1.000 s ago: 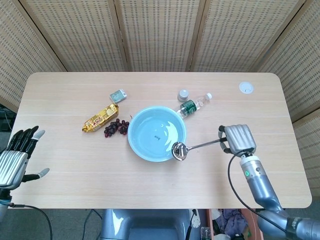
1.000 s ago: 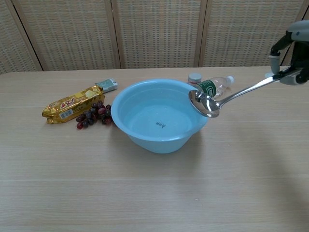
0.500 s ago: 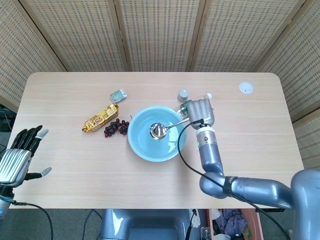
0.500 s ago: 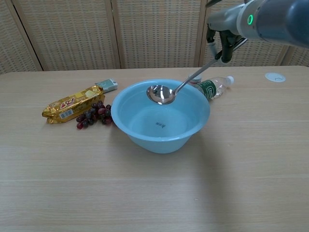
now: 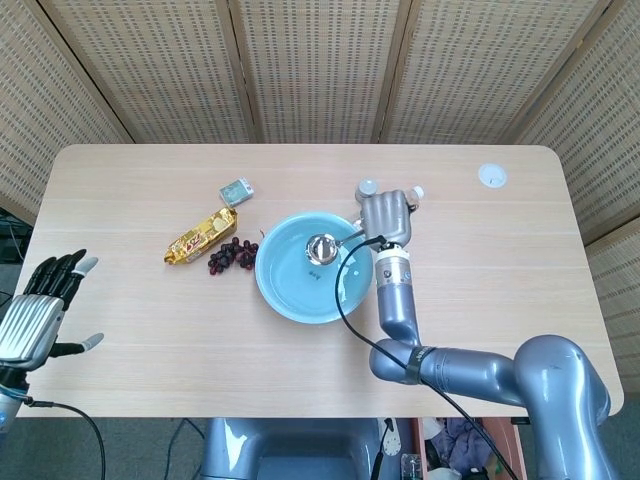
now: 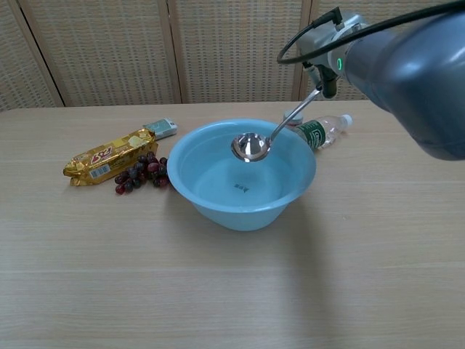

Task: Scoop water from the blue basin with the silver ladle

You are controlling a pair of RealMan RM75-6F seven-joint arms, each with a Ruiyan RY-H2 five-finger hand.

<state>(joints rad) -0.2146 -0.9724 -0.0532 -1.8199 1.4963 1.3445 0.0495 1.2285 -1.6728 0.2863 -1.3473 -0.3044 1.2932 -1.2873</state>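
Note:
The blue basin (image 5: 290, 300) (image 6: 218, 207) stands in the middle of the table with water in it. My right hand (image 5: 388, 217) is raised over the basin's far right rim and grips the handle of the silver ladle (image 5: 322, 247) (image 6: 251, 146). The ladle's bowl hangs inside the basin, above the water, with its handle slanting up to the right. In the chest view the right fingers, wrist and forearm (image 6: 378, 51) show at the top right. My left hand (image 5: 38, 310) is off the table's left edge, fingers spread, holding nothing.
A gold snack bar (image 5: 200, 236) (image 6: 109, 156), dark grapes (image 5: 232, 254) (image 6: 139, 173) and a small green packet (image 5: 237, 190) lie left of the basin. A plastic bottle (image 6: 320, 131) and a small jar (image 5: 367, 188) lie behind its right rim. A white disc (image 5: 491, 175) sits far right.
My right hand has swung from the table's right side up and over the basin's far right rim, carrying the ladle bowl from the near right rim to above the water. The left hand barely moved.

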